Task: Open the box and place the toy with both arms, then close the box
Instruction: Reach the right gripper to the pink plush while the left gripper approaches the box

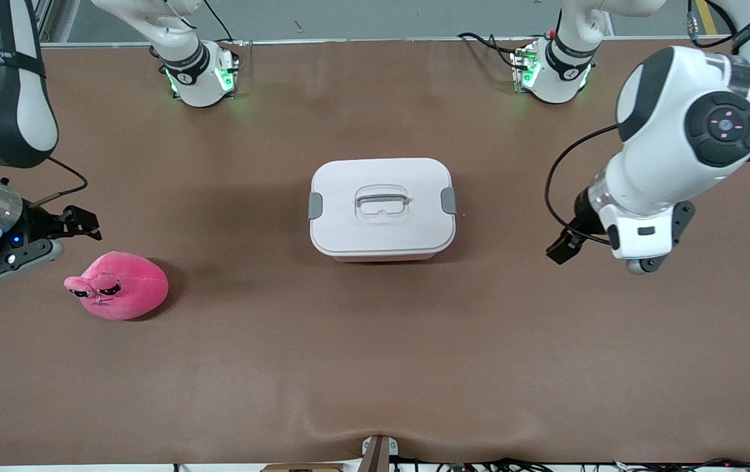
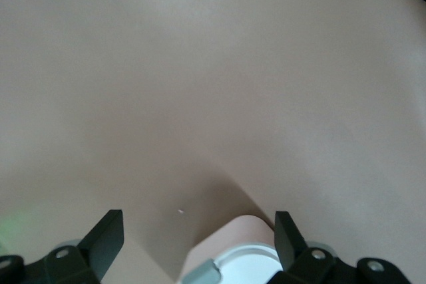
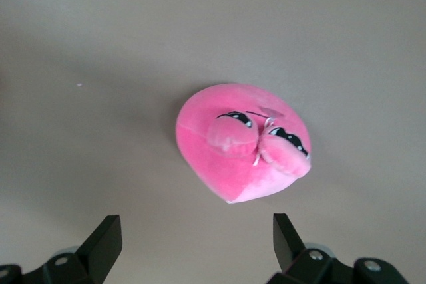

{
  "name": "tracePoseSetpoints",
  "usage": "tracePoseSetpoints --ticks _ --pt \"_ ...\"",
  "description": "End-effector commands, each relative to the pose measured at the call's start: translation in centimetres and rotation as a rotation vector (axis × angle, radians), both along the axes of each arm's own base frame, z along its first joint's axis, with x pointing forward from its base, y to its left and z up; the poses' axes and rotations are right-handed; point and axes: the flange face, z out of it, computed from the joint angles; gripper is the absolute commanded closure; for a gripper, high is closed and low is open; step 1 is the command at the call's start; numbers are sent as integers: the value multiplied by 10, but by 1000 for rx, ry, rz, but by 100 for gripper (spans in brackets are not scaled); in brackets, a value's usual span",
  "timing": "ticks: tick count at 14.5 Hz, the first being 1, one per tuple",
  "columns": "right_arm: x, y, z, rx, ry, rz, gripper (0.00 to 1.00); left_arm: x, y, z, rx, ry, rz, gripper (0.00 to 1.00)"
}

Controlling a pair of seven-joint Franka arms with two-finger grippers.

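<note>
The box (image 1: 381, 210) stands in the middle of the table, its white lid on and a grey clip (image 1: 448, 200) at each end. One corner of the box (image 2: 247, 252) and a clip (image 2: 202, 274) show in the left wrist view. The pink toy (image 1: 119, 286) lies toward the right arm's end of the table, nearer to the front camera than the box. My right gripper (image 1: 78, 223) is open over the bare table beside the toy (image 3: 239, 141), with nothing between its fingers (image 3: 105, 239). My left gripper (image 1: 562, 248) is open over the table, off the box's end, and holds nothing.
A brown mat (image 1: 375, 360) covers the whole table. The arms' bases (image 1: 201, 75) stand along the edge farthest from the front camera. Cables run along the table's front edge (image 1: 480, 464).
</note>
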Motion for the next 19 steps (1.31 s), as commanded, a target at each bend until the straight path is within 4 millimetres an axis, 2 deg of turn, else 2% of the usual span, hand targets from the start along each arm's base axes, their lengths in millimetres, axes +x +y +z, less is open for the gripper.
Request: tracePoseSetpoints --ticks 1,3,7,11,13,15,17,19 --pt "11 -8 -21 -2 -5 52 0 0 -34 -11 17 -16 96 0" --pt "16 -9 -30 -1 -12 59 0 -5 -56 -22 27 -11 168 0" --pt "26 -7 -52 1 -28 62 0 -5 -81 -30 10 -50 346 0" --pt "37 -4 -74 -1 -48 65 0 -11 -109 -47 11 -51 401 0" --pt "38 -4 -80 -2 -43 69 0 -21 -134 -53 6 -59 441 0" --pt "39 -5 -91 -9 -31 72 0 -24 -148 -60 -3 -64 492 0" --pt "40 -7 -98 -10 -34 72 0 -36 -176 -71 -9 -69 530 0" --pt "41 -5 -102 -10 -28 76 0 -42 -192 -78 -25 -74 597 0"
